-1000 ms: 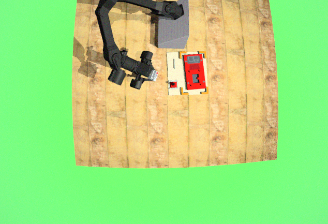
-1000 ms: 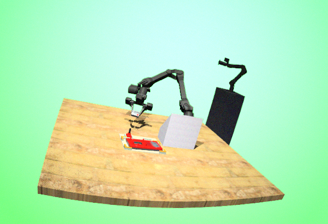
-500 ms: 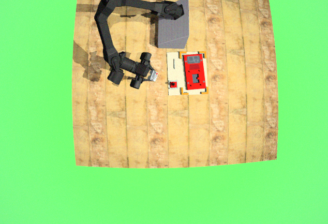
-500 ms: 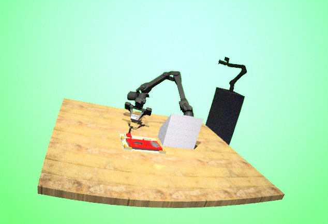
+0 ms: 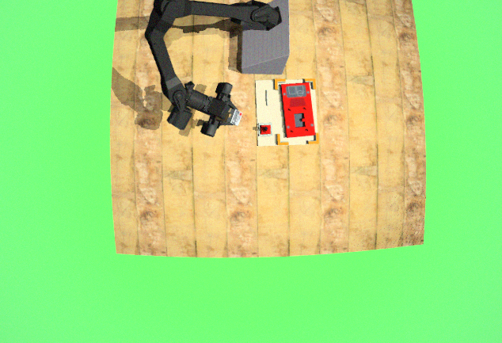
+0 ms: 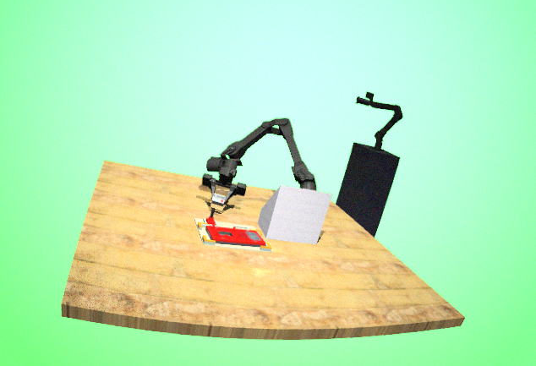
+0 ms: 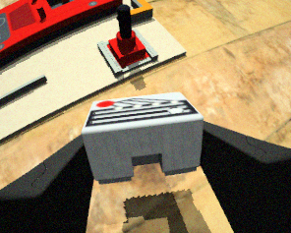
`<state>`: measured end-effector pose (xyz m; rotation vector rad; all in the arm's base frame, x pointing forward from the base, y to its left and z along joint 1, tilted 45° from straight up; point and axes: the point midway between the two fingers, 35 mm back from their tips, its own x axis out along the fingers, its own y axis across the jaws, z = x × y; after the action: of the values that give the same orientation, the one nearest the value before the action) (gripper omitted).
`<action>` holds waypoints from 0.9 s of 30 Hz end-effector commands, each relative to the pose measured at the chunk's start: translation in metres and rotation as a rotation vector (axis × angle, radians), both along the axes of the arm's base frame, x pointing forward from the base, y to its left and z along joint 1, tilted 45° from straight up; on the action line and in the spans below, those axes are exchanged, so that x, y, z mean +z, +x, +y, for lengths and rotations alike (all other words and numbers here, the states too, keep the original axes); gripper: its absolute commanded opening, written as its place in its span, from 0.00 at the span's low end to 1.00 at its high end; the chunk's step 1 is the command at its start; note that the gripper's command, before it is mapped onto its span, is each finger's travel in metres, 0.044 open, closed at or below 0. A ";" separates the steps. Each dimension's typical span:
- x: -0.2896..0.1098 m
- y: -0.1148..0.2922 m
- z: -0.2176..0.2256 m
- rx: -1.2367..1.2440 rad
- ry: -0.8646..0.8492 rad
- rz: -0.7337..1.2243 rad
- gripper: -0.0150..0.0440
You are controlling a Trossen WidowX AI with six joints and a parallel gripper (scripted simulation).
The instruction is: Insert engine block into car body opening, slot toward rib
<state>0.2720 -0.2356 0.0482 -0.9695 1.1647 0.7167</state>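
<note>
My gripper (image 5: 234, 117) (image 6: 219, 199) (image 7: 142, 132) is shut on the engine block (image 5: 236, 117) (image 6: 218, 199) (image 7: 142, 132), a grey block with a ribbed top, a red dot and a slot cut in its lower face. I hold it in the air above the wooden table, left of the cream base board (image 5: 268, 108) (image 6: 201, 226) (image 7: 62, 85). The red car body (image 5: 298, 109) (image 6: 233, 236) (image 7: 49, 9) lies flat on that board between orange corner brackets. Its dark opening (image 5: 299, 119) (image 6: 225, 233) (image 7: 58, 0) sits near its middle.
A small red stand with a black peg (image 5: 264, 129) (image 6: 210, 220) (image 7: 126, 44) sits at the board's near-left corner, between the block and the car body. A grey box (image 5: 264, 43) (image 6: 295, 215) stands behind the board. A black pillar with a camera arm (image 6: 367, 180) stands at the table's far edge.
</note>
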 end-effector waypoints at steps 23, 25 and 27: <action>-0.037 -0.008 -0.037 0.003 0.002 -0.001 0.25; -0.036 -0.008 -0.036 0.003 0.002 -0.001 0.25; -0.033 -0.007 -0.031 0.004 0.011 -0.003 0.30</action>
<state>0.2650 -0.2665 0.0151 -0.9635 1.1551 0.7249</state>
